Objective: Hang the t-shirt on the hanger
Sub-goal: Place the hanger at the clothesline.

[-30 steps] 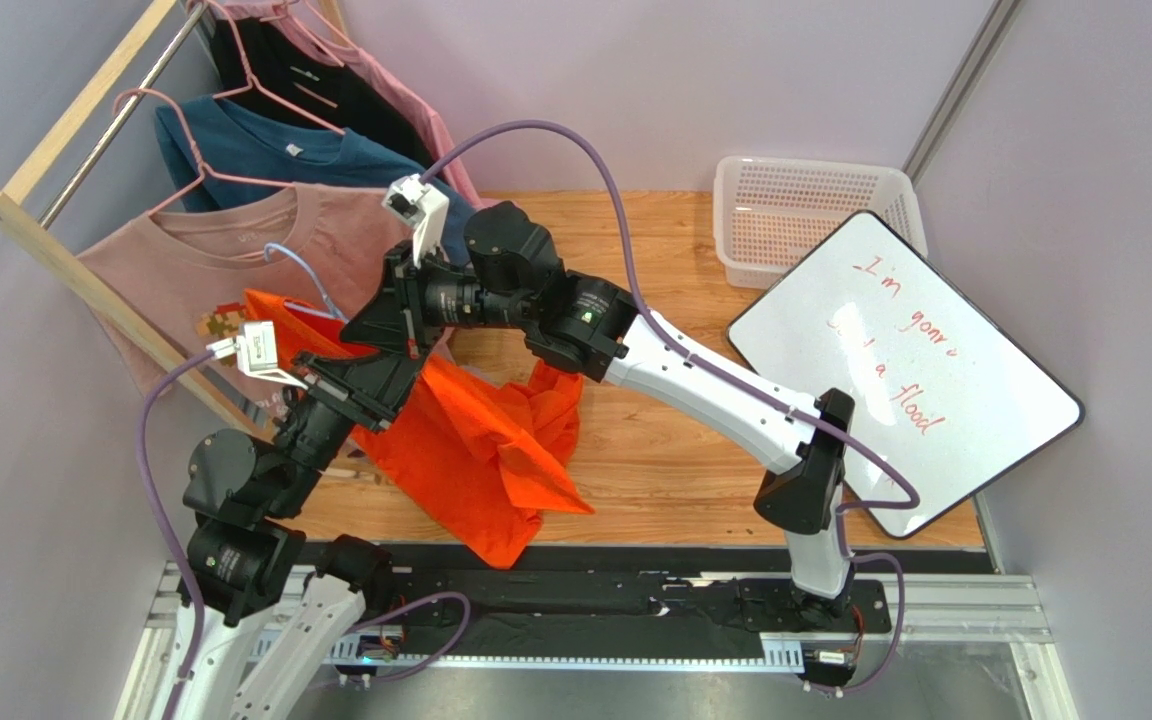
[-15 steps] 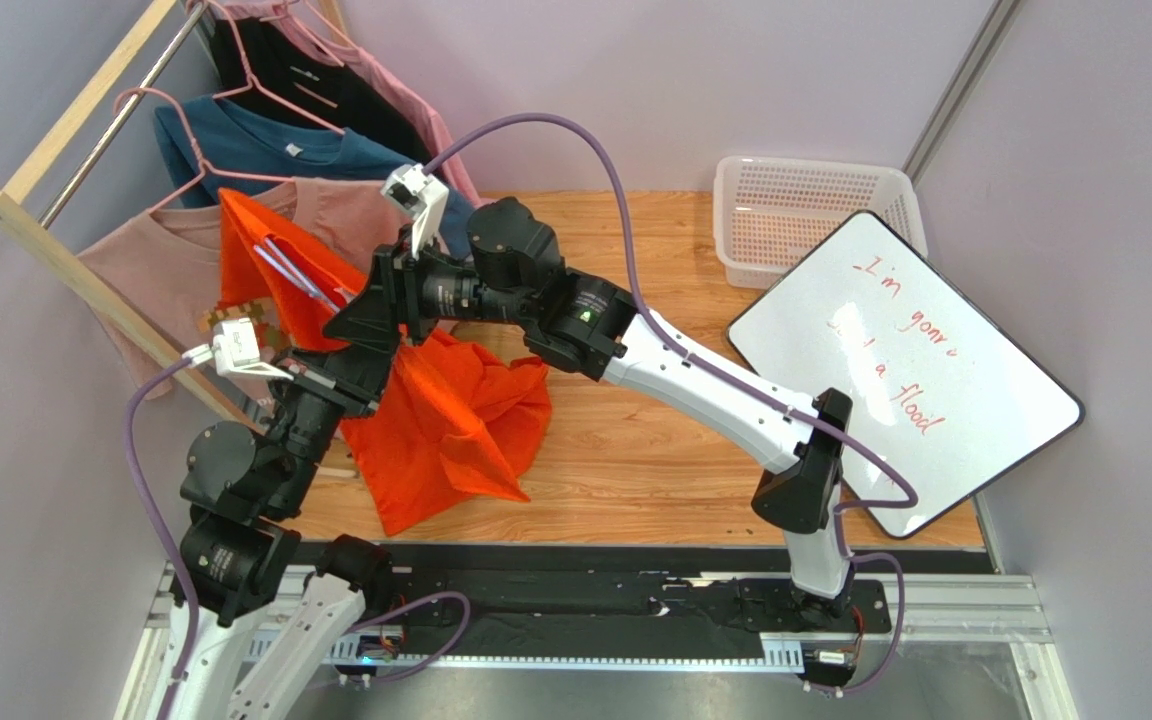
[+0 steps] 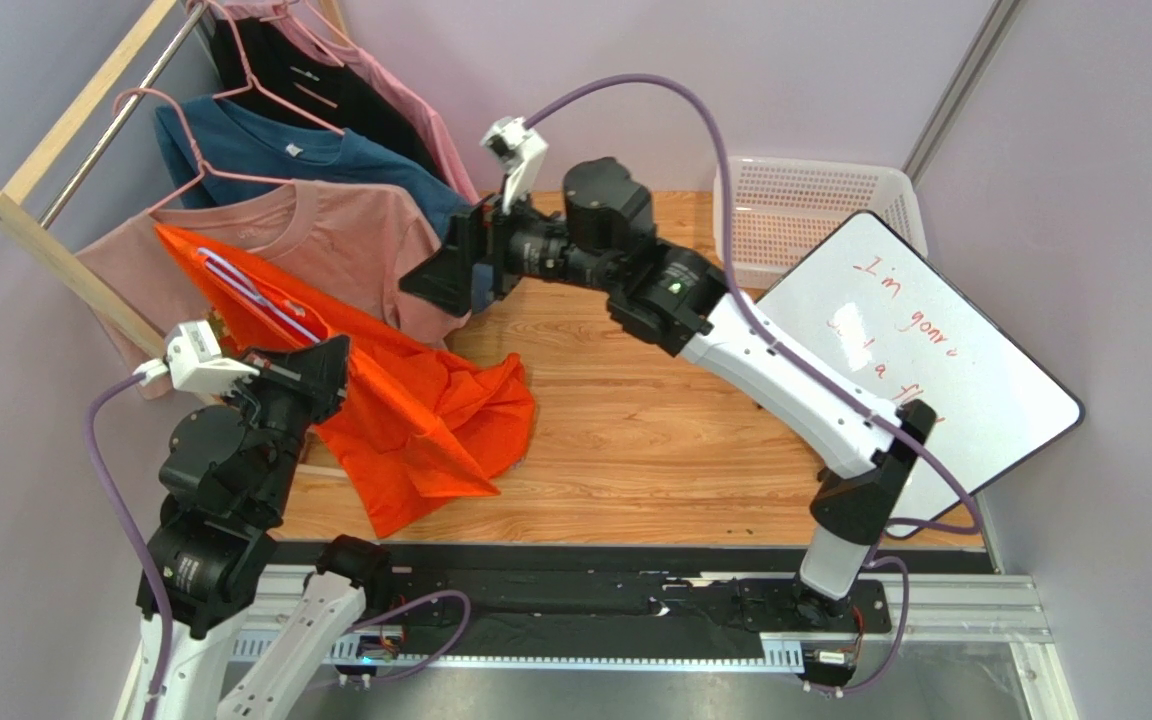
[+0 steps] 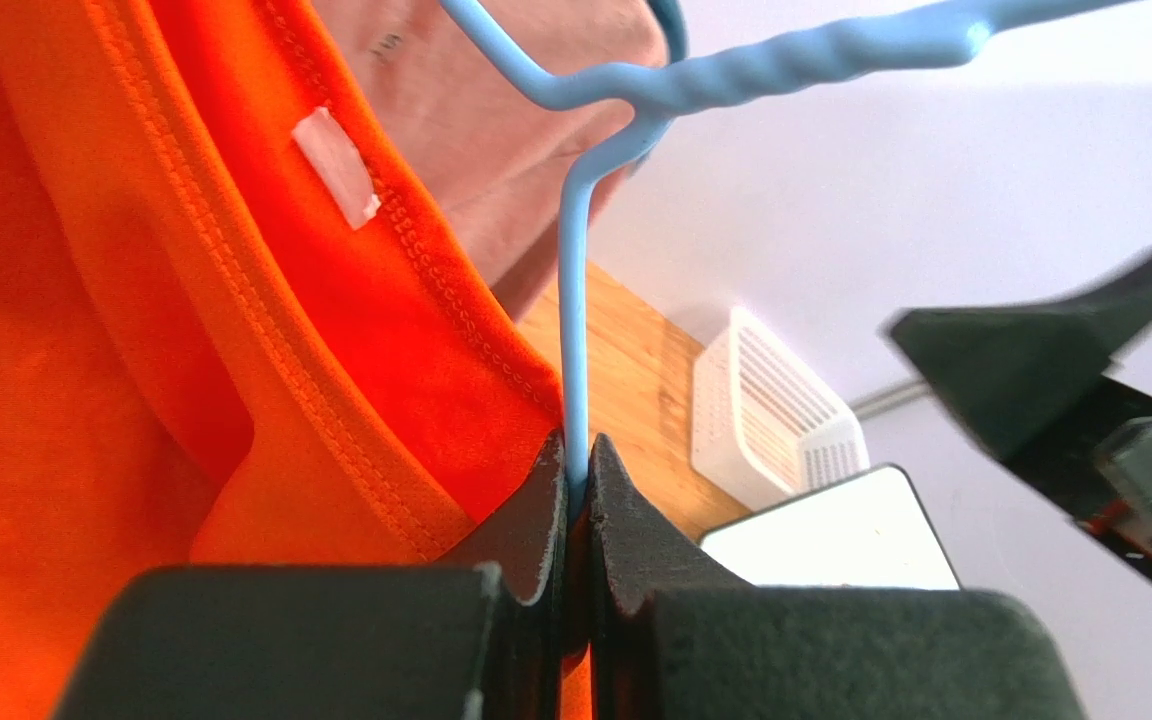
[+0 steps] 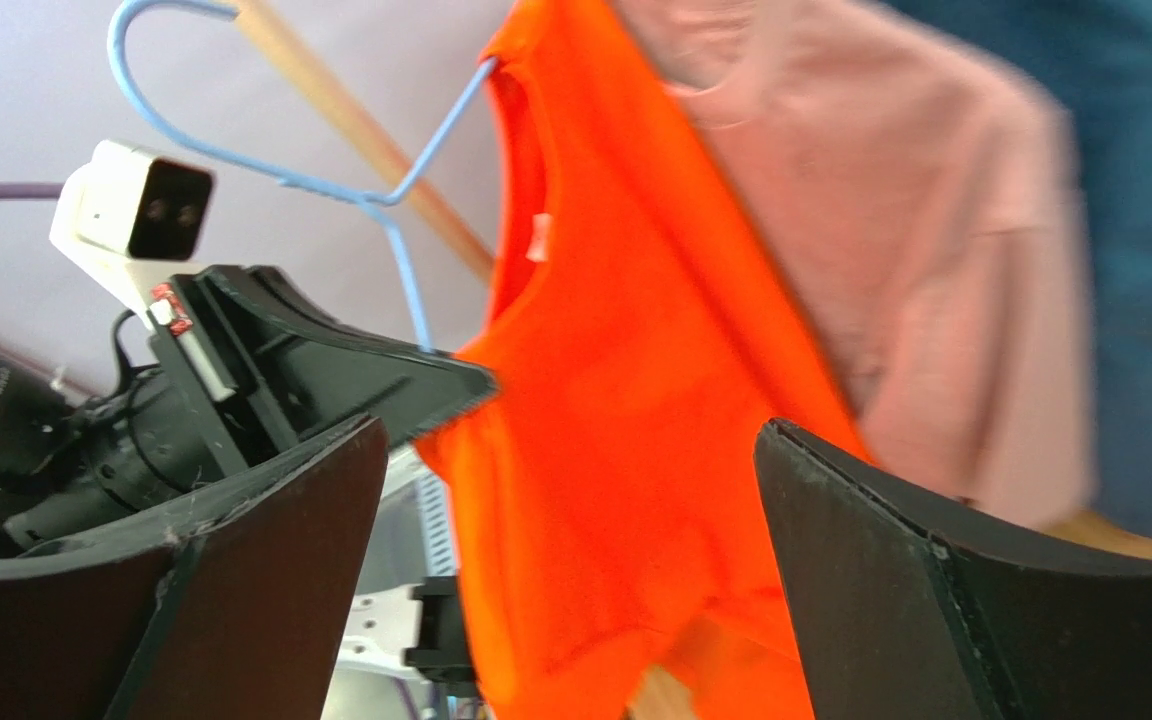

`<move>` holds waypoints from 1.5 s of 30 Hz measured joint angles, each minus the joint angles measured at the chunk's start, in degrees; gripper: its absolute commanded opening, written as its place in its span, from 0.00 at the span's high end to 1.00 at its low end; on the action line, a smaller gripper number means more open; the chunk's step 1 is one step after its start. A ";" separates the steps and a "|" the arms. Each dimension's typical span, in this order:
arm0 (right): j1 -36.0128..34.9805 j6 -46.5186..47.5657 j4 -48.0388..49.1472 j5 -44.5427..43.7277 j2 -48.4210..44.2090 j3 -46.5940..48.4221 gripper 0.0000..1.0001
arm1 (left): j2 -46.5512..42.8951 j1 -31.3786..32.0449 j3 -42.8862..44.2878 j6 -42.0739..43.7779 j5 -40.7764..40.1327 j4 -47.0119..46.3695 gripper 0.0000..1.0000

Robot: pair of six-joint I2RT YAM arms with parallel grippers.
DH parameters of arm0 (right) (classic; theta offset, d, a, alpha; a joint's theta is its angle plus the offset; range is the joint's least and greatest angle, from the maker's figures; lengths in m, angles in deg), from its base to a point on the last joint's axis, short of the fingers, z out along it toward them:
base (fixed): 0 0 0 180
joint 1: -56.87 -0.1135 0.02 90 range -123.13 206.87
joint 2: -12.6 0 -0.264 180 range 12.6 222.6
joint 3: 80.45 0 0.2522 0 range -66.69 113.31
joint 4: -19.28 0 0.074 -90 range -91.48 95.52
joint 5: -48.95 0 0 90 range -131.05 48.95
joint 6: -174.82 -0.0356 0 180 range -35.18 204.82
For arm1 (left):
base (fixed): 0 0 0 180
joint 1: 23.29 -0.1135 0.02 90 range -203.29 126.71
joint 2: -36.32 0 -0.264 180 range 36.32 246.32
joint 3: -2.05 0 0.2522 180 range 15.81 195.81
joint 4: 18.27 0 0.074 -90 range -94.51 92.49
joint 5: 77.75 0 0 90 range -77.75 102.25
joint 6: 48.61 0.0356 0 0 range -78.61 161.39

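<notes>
The left arm (image 3: 214,480) stands folded above its base, wrist tipped toward the rack (image 3: 56,143). The left gripper (image 4: 579,477) is clenched on the hanger (image 4: 582,300), pinching the thin blue wire just under its twisted neck. The wire runs straight up out of the jaws. The right arm (image 3: 778,390) reaches in a long arc across the table (image 3: 657,450), wrist pointing left. The right gripper (image 3: 432,281) is released, its fingers (image 5: 192,600) spread wide with nothing between them, apart from the cloth and beyond the left jaws.

The t-shirt (image 3: 417,420) hangs on the hanger. In the left wrist view its collar lies against the left side of the clenched jaws. From overhead, one shoulder stretches away from them across a pink shirt (image 3: 312,225) on the rack, and the rest drops below them into a heap on the table.

The hanger's arms are inside the cloth and show from overhead only as faint lines. Whether both shoulders sit on the wire cannot be told. In the left wrist view the hook is cut off by the top edge, and the right gripper is a blurred dark shape to the right of the jaws.

A small white label (image 4: 334,165) sits inside the collar, up and left of the jaws; no print can be read on it. The whiteboard (image 3: 973,435) carries red handwriting, "I'm gonn" and lower "a fl", with the right arm covering what follows.
</notes>
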 measured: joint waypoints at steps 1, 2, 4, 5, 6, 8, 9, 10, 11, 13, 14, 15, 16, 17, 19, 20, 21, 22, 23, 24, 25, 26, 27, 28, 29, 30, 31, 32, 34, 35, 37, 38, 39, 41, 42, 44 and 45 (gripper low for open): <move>1.20 0.74 -0.66 -0.31 -1.40 -0.87 0.00 | 0.00 -0.55 0.48 -0.02 -0.07 0.92 1.00; 2.27 1.40 -1.29 -0.52 -2.62 -1.38 0.00 | 0.00 -1.53 0.63 0.00 -0.20 1.14 1.00; 4.81 2.80 -2.60 -0.96 -4.87 -1.95 0.00 | 0.04 -3.28 1.14 0.20 -0.83 1.55 1.00; 6.03 3.39 -3.26 -1.09 -5.77 -1.97 0.00 | 0.09 -4.31 1.51 0.28 -0.92 1.99 1.00; 6.97 3.91 -3.72 -1.31 -6.47 -1.99 0.00 | 0.11 -5.20 1.81 0.35 -0.90 2.25 1.00; 8.83 4.94 -4.68 -1.75 -7.91 -2.25 0.00 | 0.13 -8.63 2.78 0.28 0.04 2.95 1.00; 9.62 5.40 -4.98 -1.88 -8.59 -2.58 0.00 | 0.13 -9.79 3.13 0.24 0.37 3.23 1.00; 10.21 5.77 -5.18 -1.99 -9.20 -2.99 0.00 | 0.13 -11.15 3.52 0.20 0.94 3.56 1.00; 10.60 6.12 -5.42 -2.01 -9.68 -3.37 0.00 | 0.13 -12.81 3.89 0.04 1.60 3.87 1.00; 10.91 6.60 -5.79 -1.99 -10.23 -4.02 0.00 | 0.15 -14.60 4.37 0.02 2.40 4.39 1.00; 10.97 6.80 -5.97 -1.95 -10.32 -4.31 0.00 | 0.15 -15.12 4.46 0.04 2.67 4.44 1.00; 10.97 6.88 -6.19 -1.81 -10.32 -4.57 0.00 | 0.24 -15.47 4.61 0.09 2.75 4.57 1.00; 10.97 6.99 -6.67 -1.77 -10.32 -4.83 0.00 | 0.42 -15.65 4.81 0.15 2.73 4.63 1.00; 10.97 7.06 -7.04 -1.68 -10.32 -5.11 0.00 | 0.83 -15.78 5.20 0.42 2.71 4.79 1.00; 10.99 7.28 -7.69 -1.51 -10.32 -5.68 0.00 | 2.03 -15.85 6.29 0.87 2.73 4.68 1.00; 11.04 7.41 -8.13 -1.40 -10.32 -5.84 0.00 | 2.84 -15.87 6.97 0.96 2.97 4.59 1.00; 11.10 7.48 -8.20 -1.36 -10.32 -6.10 0.00 | 3.69 -15.87 7.63 0.96 3.45 4.44 1.00; 11.19 7.52 -8.26 -1.31 -10.32 -6.23 0.00 | 4.44 -15.87 8.17 0.92 4.17 4.24 1.00; 11.23 7.54 -8.28 -1.31 -10.32 -6.29 0.00 | 4.94 -15.89 8.44 0.90 4.66 4.24 1.00; 11.37 7.67 -8.39 -1.25 -10.32 -6.32 0.00 | 5.44 -15.91 8.63 0.90 5.29 4.42 1.00; 11.45 7.74 -8.50 -1.22 -10.40 -6.32 0.00 | 5.77 -15.91 8.76 0.92 5.70 4.74 1.00; 11.61 7.93 -8.74 -1.20 -10.60 -6.49 0.00 | 6.03 -15.91 8.87 0.94 6.08 5.29 1.00; 11.74 8.09 -9.09 -1.18 -10.88 -6.60 0.00 | 6.10 -15.91 8.87 1.01 6.43 5.79 1.00; 11.74 8.31 -9.33 -1.18 -11.28 -6.88 0.00 | 6.03 -15.91 8.87 1.20 7.13 6.51 1.00; 11.85 8.52 -9.46 -1.16 -11.91 -7.41 0.00 | 5.73 -15.91 8.87 1.53 7.85 7.26 1.00; 11.89 8.72 -9.68 -1.14 -12.59 -7.96 0.00 | 5.31 -15.93 8.85 1.97 8.48 8.04 1.00; 12.00 8.85 -9.86 -1.03 -13.20 -8.50 0.00 | 4.70 -15.96 8.79 2.38 8.96 8.70 1.00; 12.11 9.01 -10.36 -0.76 -13.88 -9.01 0.00 | 3.82 -15.96 8.63 2.93 9.33 9.31 1.00; 12.11 9.46 -10.93 -0.26 -14.86 -9.90 0.01 | 2.12 -15.96 8.41 3.58 9.62 10.62 1.00; 12.11 9.75 -11.23 0.09 -15.26 -10.36 0.01 | 1.29 -15.98 8.41 3.85 9.73 11.41 1.00; 12.11 10.23 -11.76 0.81 -15.43 -10.82 0.03 | -0.31 -16.02 8.57 4.17 10.62 13.31 1.00; 12.11 10.36 -11.85 1.29 -15.43 -10.99 0.04 | -0.74 -16.09 8.79 4.33 10.99 14.14 1.00; 12.11 10.49 -12.22 2.14 -15.32 -11.10 0.07 | -1.09 -16.26 9.14 4.37 11.58 15.08 1.00; 12.13 10.49 -12.61 4.39 -14.82 -11.10 0.09 | -1.62 -16.65 9.79 4.35 12.68 16.76 1.00; 12.11 10.47 -12.66 5.64 -14.53 -11.10 0.10 | -1.88 -16.87 9.90 4.35 13.22 17.33 1.00; 11.67 10.43 -12.74 8.94 -13.40 -11.08 0.09 | -2.78 -17.57 9.92 4.35 14.08 18.75 1.00; 11.19 10.54 -12.79 10.34 -12.83 -11.08 0.06 | -3.10 -17.84 9.92 4.35 14.19 19.17 1.00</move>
